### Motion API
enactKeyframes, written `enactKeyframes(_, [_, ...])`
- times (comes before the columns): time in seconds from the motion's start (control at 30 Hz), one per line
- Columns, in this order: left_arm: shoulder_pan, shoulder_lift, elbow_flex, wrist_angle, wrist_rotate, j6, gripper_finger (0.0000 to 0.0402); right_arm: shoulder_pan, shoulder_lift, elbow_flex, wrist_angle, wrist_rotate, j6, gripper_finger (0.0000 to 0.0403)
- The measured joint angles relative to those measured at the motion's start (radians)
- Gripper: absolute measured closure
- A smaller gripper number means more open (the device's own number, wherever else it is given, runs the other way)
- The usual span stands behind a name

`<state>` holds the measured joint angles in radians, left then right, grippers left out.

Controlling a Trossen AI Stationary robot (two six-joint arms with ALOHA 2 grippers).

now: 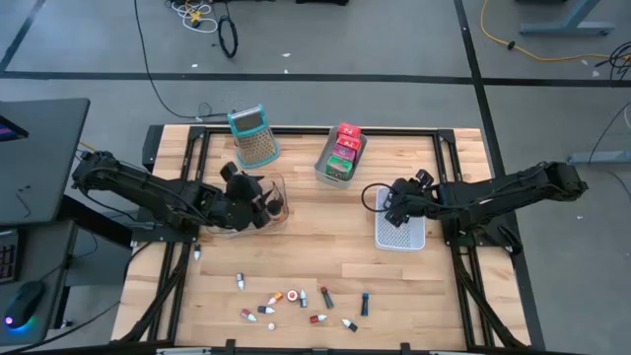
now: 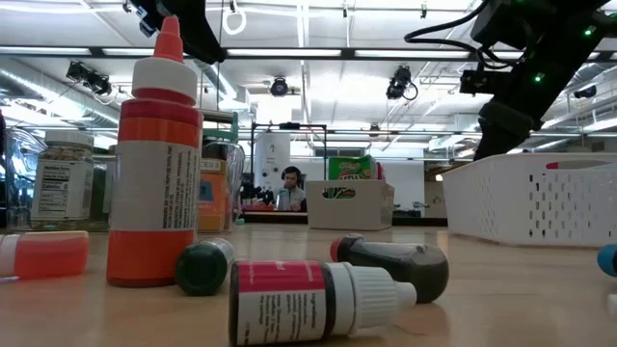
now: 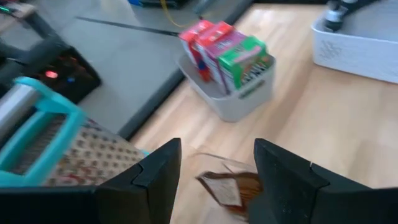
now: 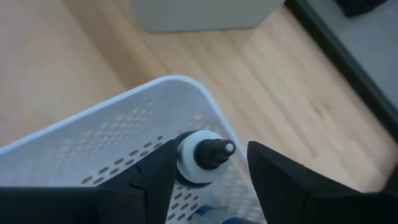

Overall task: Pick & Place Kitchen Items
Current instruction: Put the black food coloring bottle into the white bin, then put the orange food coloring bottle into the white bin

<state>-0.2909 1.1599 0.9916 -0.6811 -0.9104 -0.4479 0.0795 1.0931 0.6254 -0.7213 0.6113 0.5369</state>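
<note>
From above, the left gripper (image 1: 258, 202) hangs over a clear bin (image 1: 264, 207); the right gripper (image 1: 392, 204) is over the white basket (image 1: 409, 235). Small bottles (image 1: 296, 304) lie scattered at the near edge. Down low, an orange bottle (image 2: 154, 159) stands upright. Left wrist: fingers apart, a brown item (image 3: 229, 188) below. Right wrist: fingers spread, white-capped bottle (image 4: 202, 155) between them; whether gripped, I can't tell.

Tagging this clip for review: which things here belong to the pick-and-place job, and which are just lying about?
Job:
small bottles loose on the table
white-capped bottle between the right gripper fingers, over the white basket
packets in the grey bin
clear bin under the left gripper

Lying about:
grater
</note>
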Motion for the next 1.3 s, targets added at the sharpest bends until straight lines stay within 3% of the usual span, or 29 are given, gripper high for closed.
enactKeyframes(0.13, [0.000,0.000,0.000,0.000,0.073,0.000,0.0191,0.000,0.000,0.000,0.024,0.044,-0.008,0.0195])
enactKeyframes(0.33, [0.000,0.000,0.000,0.002,0.076,0.000,0.0191,0.000,0.000,0.000,0.120,-0.022,-0.100,0.0195])
enactKeyframes(0.57, [0.000,0.000,0.000,0.002,0.077,0.000,0.0191,0.000,-0.006,0.000,0.268,-0.019,-0.191,0.0195])
enactKeyframes(0.77, [0.000,0.000,0.000,0.002,0.077,0.000,0.0191,0.000,-0.024,0.000,0.580,-0.020,-0.354,0.0195])
enactKeyframes(0.97, [0.000,0.000,0.000,0.003,0.077,0.000,0.0191,0.000,-0.024,0.001,0.898,-0.102,-0.472,0.0195])
enactKeyframes(1.17, [0.000,0.000,0.000,0.003,0.077,0.000,0.0191,0.000,-0.024,0.001,0.957,-0.168,-0.603,0.0195])
enactKeyframes(1.3, [0.000,0.000,0.000,0.003,0.077,-0.001,0.0191,0.003,-0.023,0.001,0.958,-0.210,-0.601,0.0195])
